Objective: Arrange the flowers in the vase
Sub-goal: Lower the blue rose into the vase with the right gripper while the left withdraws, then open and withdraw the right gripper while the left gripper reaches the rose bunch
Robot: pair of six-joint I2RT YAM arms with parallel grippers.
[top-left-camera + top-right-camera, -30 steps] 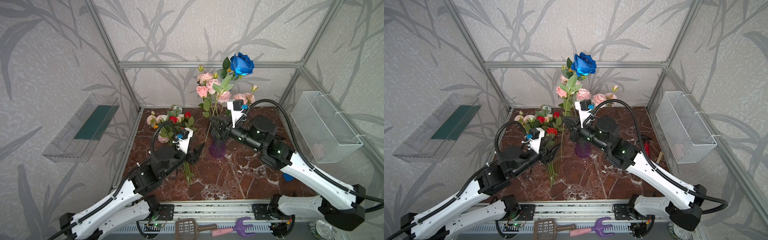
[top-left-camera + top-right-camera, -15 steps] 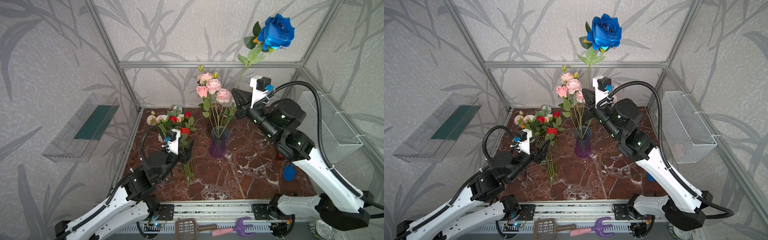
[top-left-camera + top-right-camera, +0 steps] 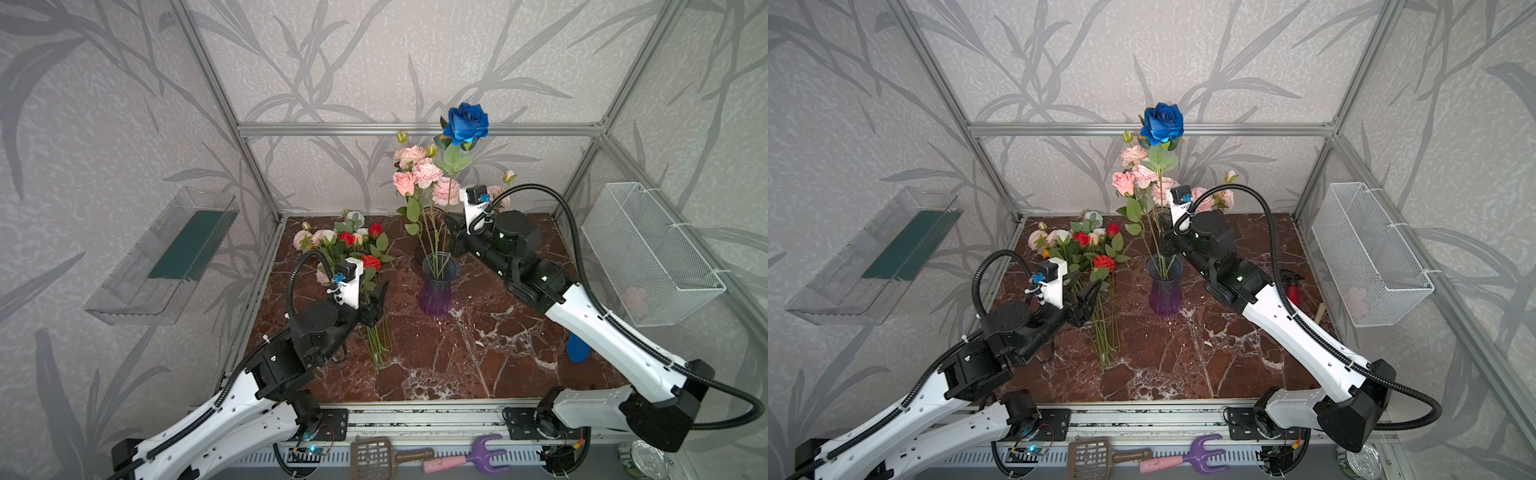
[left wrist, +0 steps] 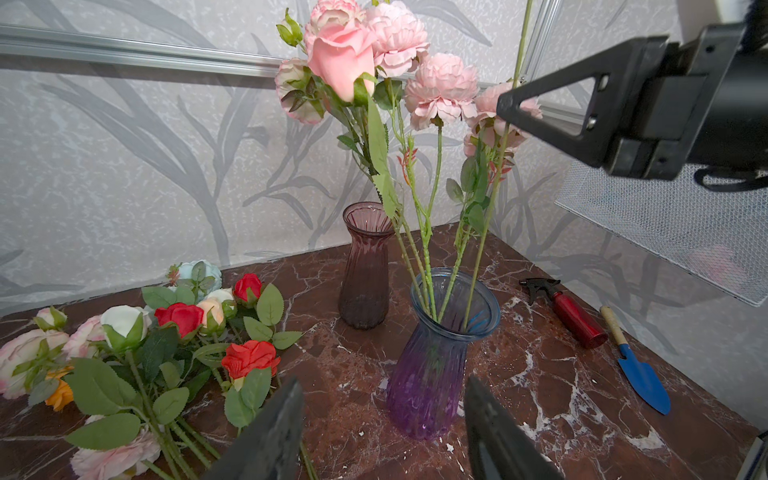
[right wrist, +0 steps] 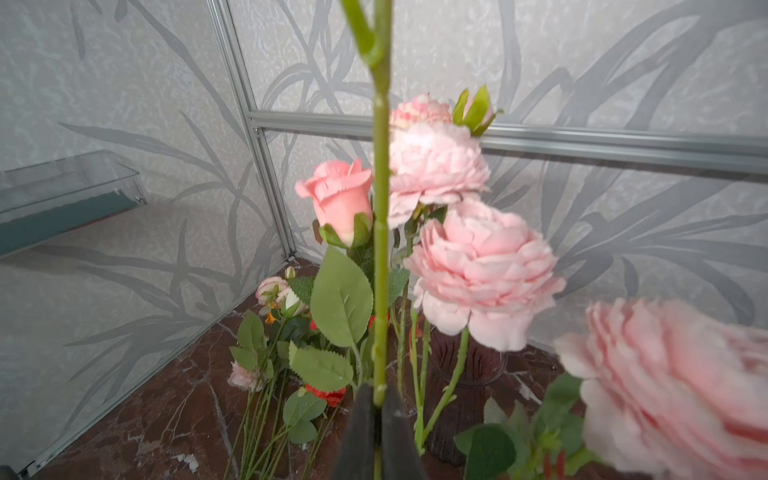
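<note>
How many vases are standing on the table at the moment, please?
2. A purple vase holding pink flowers stands near the middle; a brownish vase stands just behind it. I see no others.

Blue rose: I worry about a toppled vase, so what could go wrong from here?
The right gripper pinches the blue rose stem low, so the tall bloom may lean and lever the vase over. The gripper sits among the pink flowers; pulling back could snag them or drag them out.
</note>
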